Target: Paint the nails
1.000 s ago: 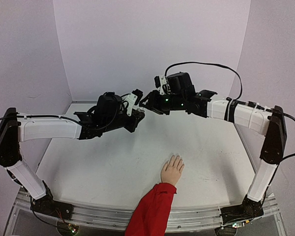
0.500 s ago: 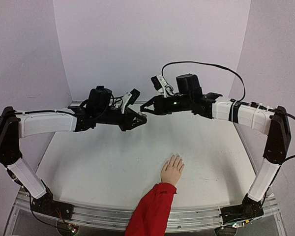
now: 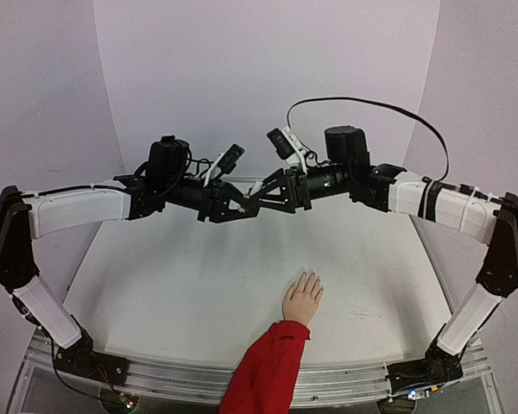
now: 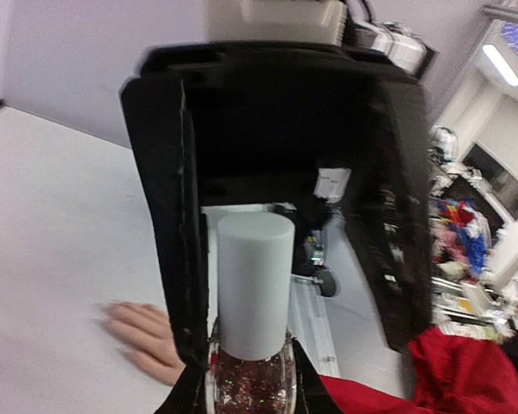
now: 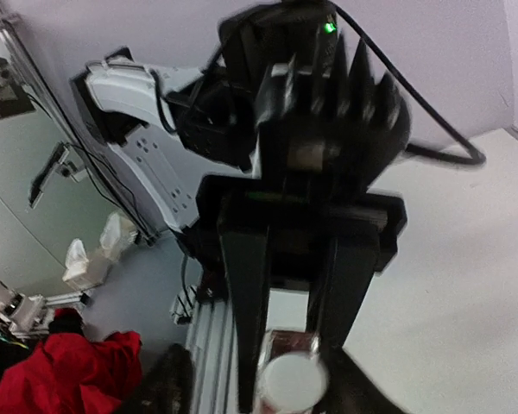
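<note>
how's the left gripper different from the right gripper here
The left gripper is shut on the glass body of the glitter bottle; the right gripper stands open around its pale cap, a gap on one side. The left gripper reaches in from the left, the right gripper from the right. Both are black.

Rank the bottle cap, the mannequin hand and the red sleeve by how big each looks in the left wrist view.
1. Bottle cap and red sleeve: much alike, so unranked; the cap sits right at the camera, and the sleeve is cropped by the frame.
2. Mannequin hand: clearly smallest.
</note>
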Robot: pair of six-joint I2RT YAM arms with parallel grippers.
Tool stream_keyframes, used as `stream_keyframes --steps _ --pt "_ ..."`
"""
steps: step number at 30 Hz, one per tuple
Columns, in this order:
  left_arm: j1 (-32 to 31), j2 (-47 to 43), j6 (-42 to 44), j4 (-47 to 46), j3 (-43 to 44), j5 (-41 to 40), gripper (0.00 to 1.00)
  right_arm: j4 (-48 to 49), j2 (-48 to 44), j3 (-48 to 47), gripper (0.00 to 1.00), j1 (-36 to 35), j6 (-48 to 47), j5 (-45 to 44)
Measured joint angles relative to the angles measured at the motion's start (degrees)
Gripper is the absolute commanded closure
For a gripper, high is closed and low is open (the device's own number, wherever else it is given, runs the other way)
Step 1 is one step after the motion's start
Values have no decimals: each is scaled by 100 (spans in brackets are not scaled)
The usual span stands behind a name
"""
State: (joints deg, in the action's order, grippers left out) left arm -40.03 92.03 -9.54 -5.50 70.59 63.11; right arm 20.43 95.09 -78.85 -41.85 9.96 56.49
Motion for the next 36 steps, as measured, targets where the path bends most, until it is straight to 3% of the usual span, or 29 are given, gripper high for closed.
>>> stream_keyframes --steps 6,9,14,20,26,36 --pt "-177 -468 667 -107 -568 -2865 100 -417 -321 354 20 -103 466 -2011" --pt "-520 -599 1134 -111 -664 -4214 100 -457 -472 413 21 -129 994 -2704" --pt "-997 -601 1574 -160 -664 -5630 100 -439 -555 417 28 -264 1849 -3668" --pt "-1023 -568 1613 -160 -664 -6465 100 -468 -494 295 45 -450 2481 -4321" --pt "-1069 -522 1606 -157 -664 -6697 100 -413 -17 -232 48 -514 2739 -4481" --pt "-1099 -494 1596 -151 -662 -6765 100 -411 361 -505 82 -597 2800 -4516"
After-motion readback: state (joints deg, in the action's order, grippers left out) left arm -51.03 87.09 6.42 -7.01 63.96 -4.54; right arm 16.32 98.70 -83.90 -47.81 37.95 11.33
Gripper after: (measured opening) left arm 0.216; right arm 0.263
